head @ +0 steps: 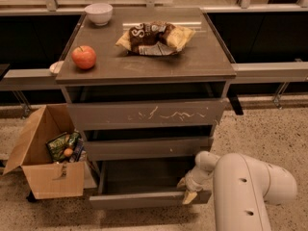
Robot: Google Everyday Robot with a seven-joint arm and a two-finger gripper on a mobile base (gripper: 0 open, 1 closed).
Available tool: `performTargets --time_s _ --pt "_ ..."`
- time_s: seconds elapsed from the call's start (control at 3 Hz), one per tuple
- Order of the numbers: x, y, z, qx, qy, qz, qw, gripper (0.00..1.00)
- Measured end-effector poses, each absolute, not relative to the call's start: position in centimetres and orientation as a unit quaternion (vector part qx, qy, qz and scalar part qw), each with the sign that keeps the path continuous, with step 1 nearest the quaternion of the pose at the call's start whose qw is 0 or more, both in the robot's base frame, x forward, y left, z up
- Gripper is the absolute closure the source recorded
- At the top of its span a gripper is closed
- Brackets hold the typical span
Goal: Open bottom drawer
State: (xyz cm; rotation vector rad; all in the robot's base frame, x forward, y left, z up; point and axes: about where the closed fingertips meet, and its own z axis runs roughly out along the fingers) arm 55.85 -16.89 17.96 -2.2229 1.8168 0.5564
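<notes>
— Where is your gripper (188,190)?
— At the right end of the bottom drawer (139,199), which stands pulled out, lowest in the cabinet (204,61). The gripper is opening, not clamping it.

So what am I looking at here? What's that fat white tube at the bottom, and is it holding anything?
That white tube is the robot's arm. It belongs to a wheeled machine that has just this one arm. At the arm's tip is its gripper, a two-fingered clamp, here at the right end of the bottom drawer. That drawer is pulled out, and its shallow grey tray shows.

There is a single picture, looking down at the front of a small cabinet; where the camera sits isn't recorded.

On top lie a red apple, a white bowl and a snack bag. A cardboard box with more snacks stands on the floor to the left.

Nothing is being carried.
</notes>
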Motion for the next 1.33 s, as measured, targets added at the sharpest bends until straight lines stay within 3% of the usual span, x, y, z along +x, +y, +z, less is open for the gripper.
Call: performTargets --time_s 0.33,1.0,1.33 --pt "55.9 -16.9 18.0 -0.756 0.618 0.189 0.108 0.0" --pt "53.7 -17.1 17.3 -0.757 0.614 0.207 0.084 0.0" --pt "51.5 -17.9 17.2 -0.751 0.62 0.216 0.069 0.18"
